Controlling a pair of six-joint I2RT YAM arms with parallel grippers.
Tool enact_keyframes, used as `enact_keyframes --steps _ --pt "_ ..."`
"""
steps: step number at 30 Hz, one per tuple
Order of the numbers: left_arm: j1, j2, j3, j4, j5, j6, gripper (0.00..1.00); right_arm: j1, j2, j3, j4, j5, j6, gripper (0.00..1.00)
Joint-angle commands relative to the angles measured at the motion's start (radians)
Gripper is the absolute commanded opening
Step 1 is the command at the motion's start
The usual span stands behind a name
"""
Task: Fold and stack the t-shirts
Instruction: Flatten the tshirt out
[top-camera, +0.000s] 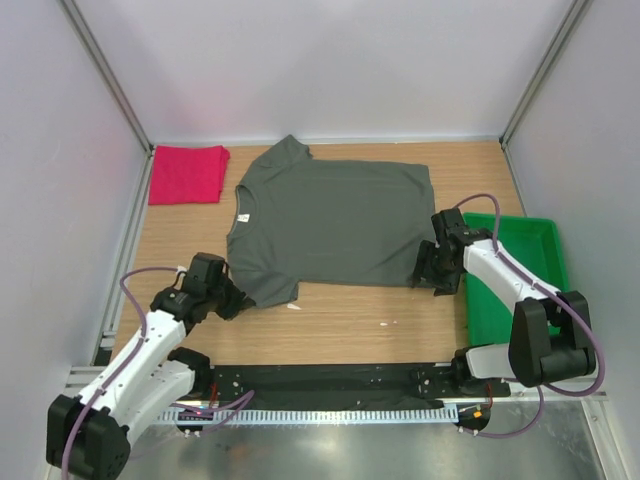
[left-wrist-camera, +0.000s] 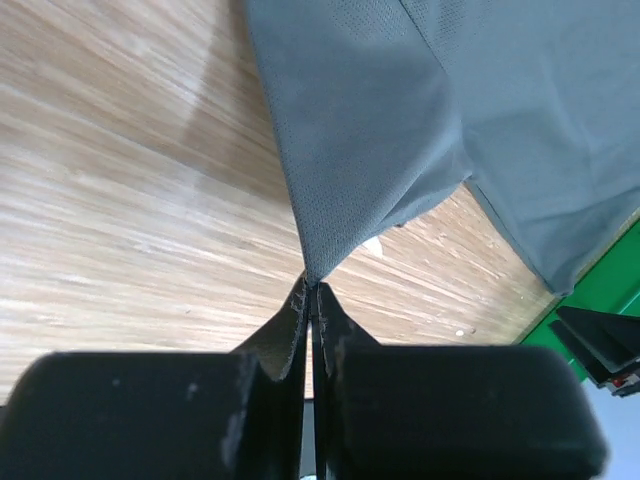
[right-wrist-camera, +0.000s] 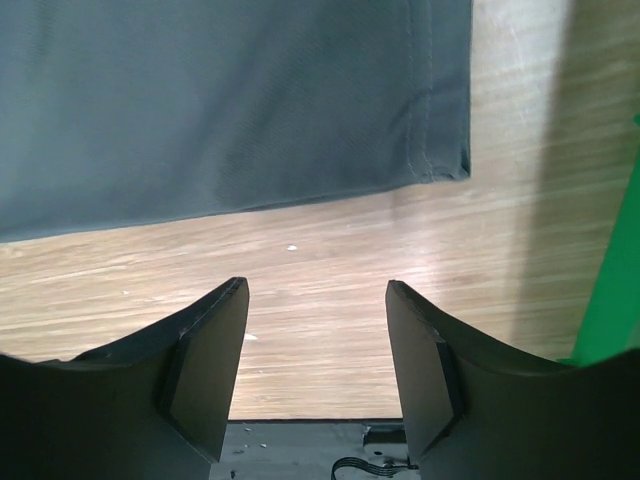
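The grey t-shirt (top-camera: 330, 225) lies spread on the counter (top-camera: 350, 320), unfolded. We see the red t-shirt (top-camera: 187, 174) folded beside its far sleeve. Our left tool (left-wrist-camera: 310, 295) is clenched on its near sleeve, and our right tool (right-wrist-camera: 317, 300) gapes beside its near hem corner, gripping nothing. No stacking yet.

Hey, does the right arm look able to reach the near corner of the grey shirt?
Probably yes: the right gripper is open, and only bare table lies between it and the corner of the grey shirt.
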Motion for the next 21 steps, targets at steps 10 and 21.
enact_keyframes --steps 10,21 --pt "-0.003 -0.069 0.021 -0.156 -0.039 0.020 0.00 -0.134 -0.103 -0.103 0.102 0.088 0.138 0.57" --pt "-0.003 -0.052 0.007 -0.131 -0.011 0.040 0.00 -0.160 -0.048 -0.148 0.222 0.096 0.189 0.56"
